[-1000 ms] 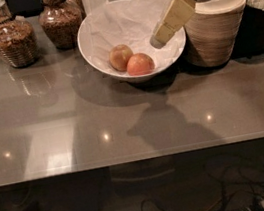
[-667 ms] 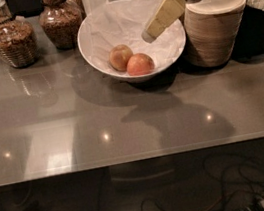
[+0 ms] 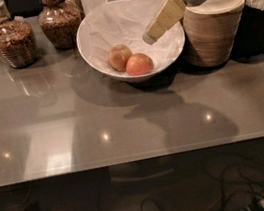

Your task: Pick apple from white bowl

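The white bowl, lined with crumpled white paper, stands at the back middle of the grey table. The orange-red apple lies at the bowl's front. A paler apple with tan patches lies just left of it, touching or nearly touching. My gripper reaches in from the upper right on a white arm. Its beige finger points down-left over the bowl's right half, above and to the right of the apple, apart from it.
A stack of beige disposable bowls stands right of the white bowl, under my arm. Two glass jars of grain stand at the back left. A dark holder with white sticks is at far right. The table's front edge runs below.
My gripper has moved to the left over the bowl, toward its middle. The apples and the bowl have not moved.
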Controlling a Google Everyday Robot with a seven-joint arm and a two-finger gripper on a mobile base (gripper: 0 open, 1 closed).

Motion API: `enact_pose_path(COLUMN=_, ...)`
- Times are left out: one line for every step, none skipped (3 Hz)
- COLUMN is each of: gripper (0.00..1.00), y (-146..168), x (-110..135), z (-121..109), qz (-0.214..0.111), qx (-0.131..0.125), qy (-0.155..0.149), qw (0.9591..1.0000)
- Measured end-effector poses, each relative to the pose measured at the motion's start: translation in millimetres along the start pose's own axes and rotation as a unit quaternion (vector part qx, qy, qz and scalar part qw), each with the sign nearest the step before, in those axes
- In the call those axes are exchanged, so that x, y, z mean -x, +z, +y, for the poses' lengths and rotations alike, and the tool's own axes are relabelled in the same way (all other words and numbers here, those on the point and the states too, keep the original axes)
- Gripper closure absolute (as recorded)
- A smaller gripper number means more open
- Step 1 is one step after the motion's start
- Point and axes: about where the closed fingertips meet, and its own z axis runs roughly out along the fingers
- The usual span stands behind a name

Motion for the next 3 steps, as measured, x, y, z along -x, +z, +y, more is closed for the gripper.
enact_pose_path(gripper=0.00, y=18, x=0, z=7, qz=-0.010, qx=-0.008, qy=-0.009, qw=0.9999)
enact_pose_path(gripper=0.19, y=41, x=0, z=19, qz=-0.015, qx=-0.005, qy=-0.011, qw=0.9998)
enact_pose_path(gripper=0.33, y=59, x=-4, z=30, qz=-0.011, qx=0.005, qy=-0.008, qw=0.9999)
